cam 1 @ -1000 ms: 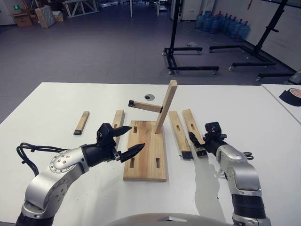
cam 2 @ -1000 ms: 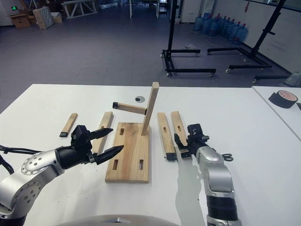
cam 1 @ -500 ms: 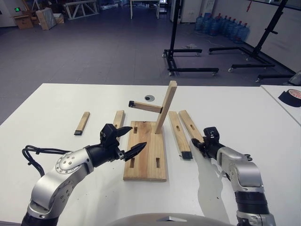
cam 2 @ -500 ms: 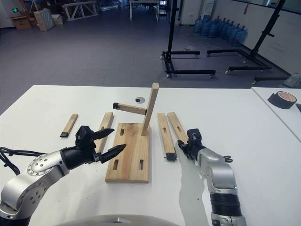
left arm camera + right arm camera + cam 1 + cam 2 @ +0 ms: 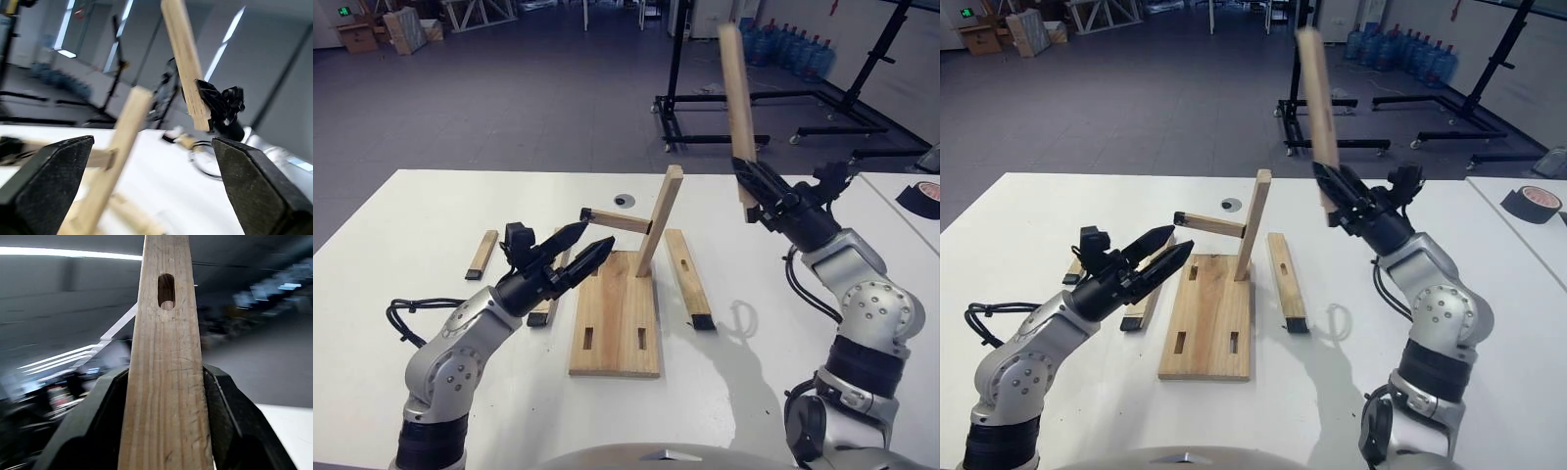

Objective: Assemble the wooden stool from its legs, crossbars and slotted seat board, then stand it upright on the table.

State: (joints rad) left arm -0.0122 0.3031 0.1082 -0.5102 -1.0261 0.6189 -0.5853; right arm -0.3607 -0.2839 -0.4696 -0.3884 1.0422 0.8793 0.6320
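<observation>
Pale wood on the white table (image 5: 431, 206): the slotted seat board (image 5: 617, 328), lying flat between the two arms. At its far right corner, an upright leg (image 5: 660, 221) standing in the board and leaning a little to the right. Jutting leftward from that leg's middle, a crossbar (image 5: 619, 221) with a dark end, held clear of the table. Just right of the board, a second leg (image 5: 688, 278) lying flat, dark tip nearest the robot. Left of the board, a third leg (image 5: 1139, 311), partly hidden by the left arm. Farther left, a short crossbar (image 5: 482, 254), well apart from the board.

Over the board's far left corner, the left gripper (image 5: 576, 251), aimed toward the upright leg, tips near the crossbar's dark end. Its fingers (image 5: 54, 176) spread wide.

High above the table's right side, the right gripper (image 5: 759, 201), clamped on the lower end of a fourth leg (image 5: 736, 93). Pointing up, top tilted slightly leftward. From the right wrist: black fingers (image 5: 93, 431) pressed against both edges of the wood, an oblong slot cut through it farther along.

On the neighbouring table at far right, a roll of black tape (image 5: 920, 199).
</observation>
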